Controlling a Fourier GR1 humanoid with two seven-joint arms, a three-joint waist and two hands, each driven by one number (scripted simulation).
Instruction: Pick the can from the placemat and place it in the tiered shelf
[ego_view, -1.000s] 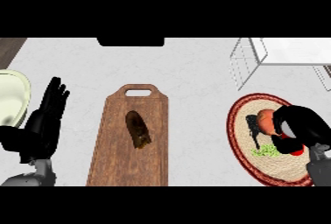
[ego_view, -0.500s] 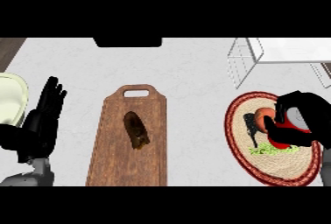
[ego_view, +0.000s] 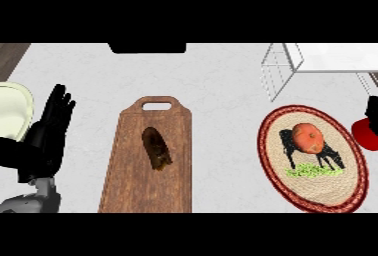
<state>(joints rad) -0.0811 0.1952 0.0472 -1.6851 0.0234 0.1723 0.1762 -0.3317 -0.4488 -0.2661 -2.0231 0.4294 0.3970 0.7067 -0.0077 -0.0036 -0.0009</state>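
A round woven placemat (ego_view: 314, 187) with a red rim and a black cow picture lies at the right. An orange-red round item (ego_view: 307, 138) sits on its upper part. The red can (ego_view: 364, 131) is off the mat at the view's right edge. Just above it shows a small black part of my right hand (ego_view: 372, 107), which is otherwise cut off; it appears curled on the can. The white wire tiered shelf (ego_view: 283, 70) stands at the top right, beyond the mat. My left hand (ego_view: 46, 132) rests open at the far left, fingers up.
A long wooden cutting board (ego_view: 151, 185) with a handle hole lies in the middle, carrying a dark brown oblong item (ego_view: 156, 149). A cream plate (ego_view: 12, 112) shows at the left edge behind my left hand. A dark object (ego_view: 148, 47) sits at the counter's far edge.
My right hand has moved right and off the placemat with the red can, nearly leaving the view. The orange-red item on the mat is now uncovered. The left hand stays still.
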